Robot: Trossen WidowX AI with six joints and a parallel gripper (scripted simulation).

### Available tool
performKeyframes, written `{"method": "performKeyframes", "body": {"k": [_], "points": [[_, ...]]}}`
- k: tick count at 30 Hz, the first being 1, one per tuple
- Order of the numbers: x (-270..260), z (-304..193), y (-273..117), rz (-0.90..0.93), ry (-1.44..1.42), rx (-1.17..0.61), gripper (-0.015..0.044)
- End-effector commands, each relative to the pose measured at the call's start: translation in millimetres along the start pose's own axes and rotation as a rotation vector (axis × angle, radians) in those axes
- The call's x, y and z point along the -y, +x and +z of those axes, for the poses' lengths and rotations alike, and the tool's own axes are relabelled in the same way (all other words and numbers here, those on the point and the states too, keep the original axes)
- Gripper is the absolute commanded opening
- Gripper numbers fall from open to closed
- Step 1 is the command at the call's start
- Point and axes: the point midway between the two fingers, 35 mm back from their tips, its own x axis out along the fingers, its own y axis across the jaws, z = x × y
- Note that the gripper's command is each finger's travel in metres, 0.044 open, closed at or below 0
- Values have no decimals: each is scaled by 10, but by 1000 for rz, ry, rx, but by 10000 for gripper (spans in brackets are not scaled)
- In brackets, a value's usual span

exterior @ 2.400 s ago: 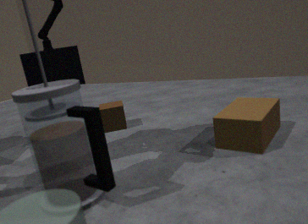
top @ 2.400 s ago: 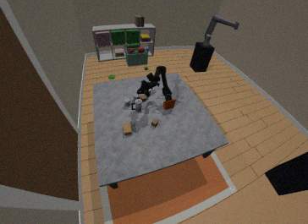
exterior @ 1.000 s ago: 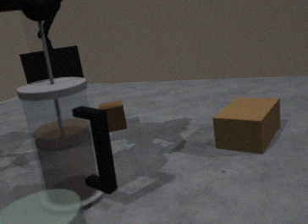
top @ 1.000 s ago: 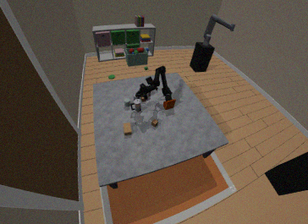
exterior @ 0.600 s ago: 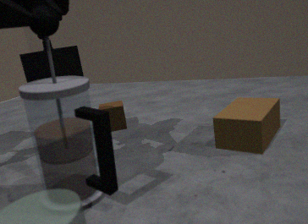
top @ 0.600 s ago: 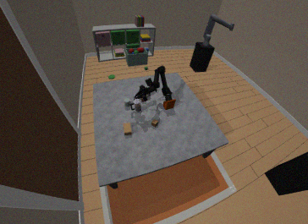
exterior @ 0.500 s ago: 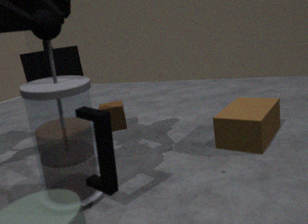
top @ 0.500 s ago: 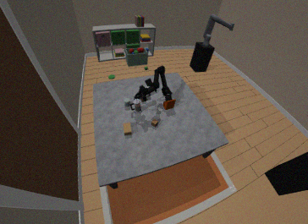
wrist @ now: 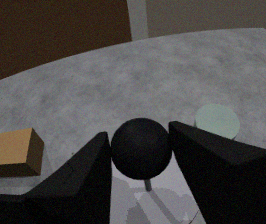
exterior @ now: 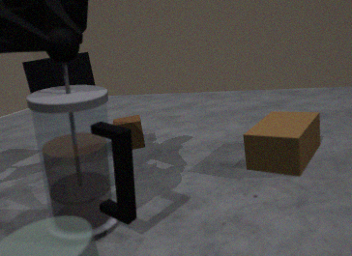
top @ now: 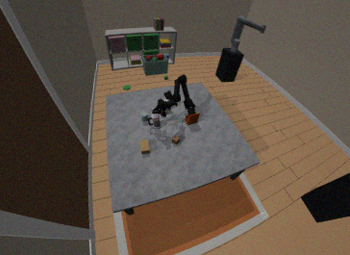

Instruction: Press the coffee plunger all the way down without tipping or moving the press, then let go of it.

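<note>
Wrist view: tool clamped on plunger knob — rod short above lid — final push and release left.

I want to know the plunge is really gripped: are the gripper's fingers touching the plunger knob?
Touching. In the wrist view the gripper has its dark fingers pressed against both sides of the round black plunger knob, with no gap showing.
</note>
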Motion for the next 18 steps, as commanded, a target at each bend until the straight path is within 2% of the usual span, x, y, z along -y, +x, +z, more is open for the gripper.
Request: {"method": "performKeyframes", "body": {"k": [1, 18], "points": [[7, -175, 65, -19, -44, -56, 129], [-21, -165, 68, -20, -43, -56, 129]]}}
